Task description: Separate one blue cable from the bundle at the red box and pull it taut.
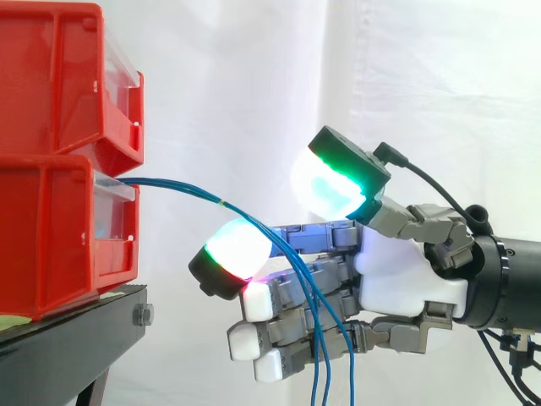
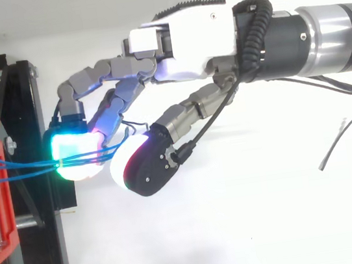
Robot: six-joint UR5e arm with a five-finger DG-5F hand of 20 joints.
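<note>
Between the thumb's green-glowing pad [image 1: 325,186] and the green-and-white pad of the foremost finger [image 1: 237,247], a bundle of thin blue cables [image 1: 182,189] passes through the gap. The two pads stand apart, so nothing is clamped. The hand [image 1: 406,279] lies level with its white palm toward the side camera, its thumb raised above and its other fingers partly bent below, their white tips free. The cables leave the front of the lower red bin [image 1: 51,245], which is beyond the fingertips. They arc over the top of the foremost finger's pad, then fall across the bent fingers on the camera's side and hang slack below the hand. From above, the strands spread slightly at the bin and draw together where they cross the glowing cyan pad [image 2: 74,153], just beside the thumb. All strands run together, none drawn away from the rest. An upper red bin [image 1: 51,76] sits stacked on the lower one, and both rest on a black stand [image 1: 76,338], ahead of the fingertips, the upper one higher than the palm. A white curtain [image 1: 423,85] hangs behind the hand.
</note>
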